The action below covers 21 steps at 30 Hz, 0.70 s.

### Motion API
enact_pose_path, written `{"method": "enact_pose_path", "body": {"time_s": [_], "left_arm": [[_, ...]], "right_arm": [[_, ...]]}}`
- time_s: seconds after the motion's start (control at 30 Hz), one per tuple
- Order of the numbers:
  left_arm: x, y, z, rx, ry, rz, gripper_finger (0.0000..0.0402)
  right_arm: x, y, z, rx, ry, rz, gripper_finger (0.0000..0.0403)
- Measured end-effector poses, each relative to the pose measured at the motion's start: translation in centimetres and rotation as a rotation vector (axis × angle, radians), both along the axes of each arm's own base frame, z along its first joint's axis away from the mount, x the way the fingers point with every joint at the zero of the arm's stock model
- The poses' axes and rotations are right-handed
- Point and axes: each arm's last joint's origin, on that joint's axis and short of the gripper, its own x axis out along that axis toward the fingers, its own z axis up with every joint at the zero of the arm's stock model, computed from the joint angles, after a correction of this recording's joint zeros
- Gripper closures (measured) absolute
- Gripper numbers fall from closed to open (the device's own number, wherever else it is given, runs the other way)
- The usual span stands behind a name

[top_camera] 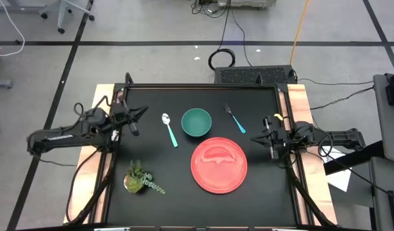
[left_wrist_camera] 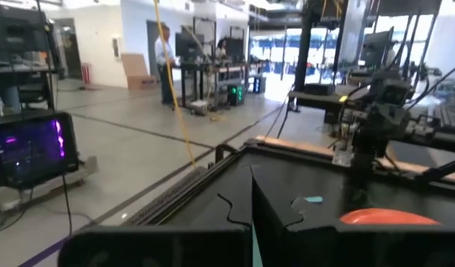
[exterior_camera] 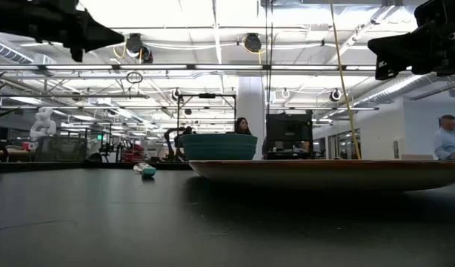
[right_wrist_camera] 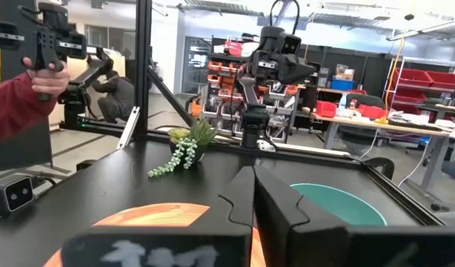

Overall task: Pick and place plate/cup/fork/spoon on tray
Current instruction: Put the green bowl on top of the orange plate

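Coral-red tray (top_camera: 219, 165), dark teal cup (top_camera: 196, 122), teal-handled spoon (top_camera: 169, 129), light-blue-handled fork (top_camera: 234, 118)

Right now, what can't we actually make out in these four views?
- Fork: out of the low view, behind the cup and tray; its tines are too small to count from above.
- Spoon: the low view shows only a small teal bit.
- Cup's inside: the low view is level with the rim; the right wrist view is partly blocked by the right gripper's shut fingers.
- Tray in the left wrist view: mostly behind the left gripper.

Two dark jointed arms, black cables, white-tagged right gripper (top_camera: 134, 125)
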Motion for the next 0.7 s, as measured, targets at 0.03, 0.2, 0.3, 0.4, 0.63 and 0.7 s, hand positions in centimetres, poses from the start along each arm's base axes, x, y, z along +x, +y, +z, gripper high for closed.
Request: {"method": "enact_pose_path", "body": {"time_s": [0.03, 0.2, 0.3, 0.4, 0.63, 0.7], "left_arm": [[0.3, 0.2, 0.1, -0.008, 0.009, 0.0, 0.04], [1.4, 1.3, -0.1, -0.065, 0.049, 0.024, 0.0401], [2.0, 2.0, -0.6, -0.12, 0.063, 0.027, 0.0401], [2.7, 2.9, -0.9, -0.204, 0.082, 0.012, 0.0401], [5.2, 5.8, 0.8, -0.276, 0.139, -0.029, 0.0401], [6.1, 6.6, 1.3, -0.272, 0.164, -0.062, 0.0401]], "right_arm": [[0.0, 0.0, 0.0, -0.002, 0.0, 0.0, 0.0403], [0.0, 0.0, 0.0, -0.002, 0.0, 0.0, 0.0403], [0.0, 0.0, -0.1, -0.002, 0.007, 0.0, 0.0403], [0.0, 0.0, -0.1, -0.004, 0.007, 0.0, 0.0403], [0.0, 0.0, -0.1, -0.049, 0.002, -0.006, 0.0403], [0.0, 0.0, -0.1, -0.05, 0.002, -0.006, 0.0403]]}}
